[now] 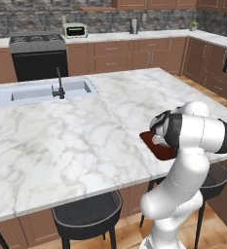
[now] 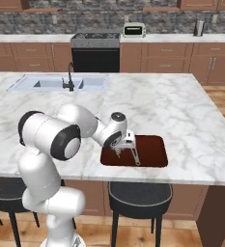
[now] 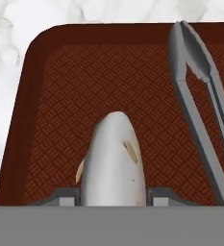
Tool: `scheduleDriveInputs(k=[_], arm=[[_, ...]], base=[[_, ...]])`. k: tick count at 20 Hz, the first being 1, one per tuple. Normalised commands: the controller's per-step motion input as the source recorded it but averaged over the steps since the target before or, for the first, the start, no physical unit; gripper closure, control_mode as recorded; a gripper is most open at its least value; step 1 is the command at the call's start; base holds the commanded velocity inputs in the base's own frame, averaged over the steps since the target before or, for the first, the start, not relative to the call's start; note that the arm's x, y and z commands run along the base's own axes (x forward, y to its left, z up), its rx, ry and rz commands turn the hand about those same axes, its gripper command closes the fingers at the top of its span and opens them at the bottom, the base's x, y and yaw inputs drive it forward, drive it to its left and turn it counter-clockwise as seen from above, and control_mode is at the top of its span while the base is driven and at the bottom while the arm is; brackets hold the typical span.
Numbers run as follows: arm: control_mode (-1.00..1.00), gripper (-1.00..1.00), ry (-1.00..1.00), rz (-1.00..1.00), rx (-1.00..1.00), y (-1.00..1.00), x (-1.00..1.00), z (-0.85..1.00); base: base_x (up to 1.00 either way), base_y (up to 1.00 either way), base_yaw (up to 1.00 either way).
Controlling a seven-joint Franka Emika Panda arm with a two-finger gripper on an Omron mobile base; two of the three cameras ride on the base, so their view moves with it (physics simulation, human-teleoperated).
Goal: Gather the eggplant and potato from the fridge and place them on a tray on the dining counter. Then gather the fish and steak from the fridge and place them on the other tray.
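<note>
My gripper (image 3: 113, 194) is shut on the fish (image 3: 113, 158), a pale silvery-grey body that sticks out forward between the two finger tips. It hangs low over the left part of the dark red-brown tray (image 3: 60, 96). From the right base view, the gripper (image 2: 126, 143) is over the tray (image 2: 152, 147) near the front edge of the dining counter (image 2: 181, 111). In the left base view my own arm hides most of the tray (image 1: 151, 143). The fridge, eggplant, potato and steak are out of view.
A slim grey tongs-like utensil (image 3: 195, 96) lies on the tray just right of the fish. The sink with its black tap (image 1: 60, 87) is set in the counter's far left. Black stools (image 2: 140, 193) stand under the front edge. The stove (image 2: 95, 41) is at the back wall.
</note>
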Motion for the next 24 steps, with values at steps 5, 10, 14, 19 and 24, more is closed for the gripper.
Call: scheduleDriveInputs(k=[5, 10, 14, 19, 24], arm=[[-1.0, -1.0, 0.0, 0.0, 0.0, -0.08, 0.2, -0.1], [-1.0, -1.0, 0.02, 0.0, 0.0, -0.11, 0.1, 0.0], [-1.0, -1.0, 0.04, 0.0, 0.0, 0.0, -0.2, 0.4], [-1.0, -1.0, -0.01, 0.0, -0.05, 0.0, -1.0, 0.61], [-1.0, -1.0, -0.01, -0.04, -0.11, 0.22, -1.0, 0.47]], base=[[0.0, 0.0, 0.0], [0.0, 0.0, 0.0], [0.0, 0.0, 0.0], [0.0, 0.0, 0.0], [0.0, 0.0, 0.0]])
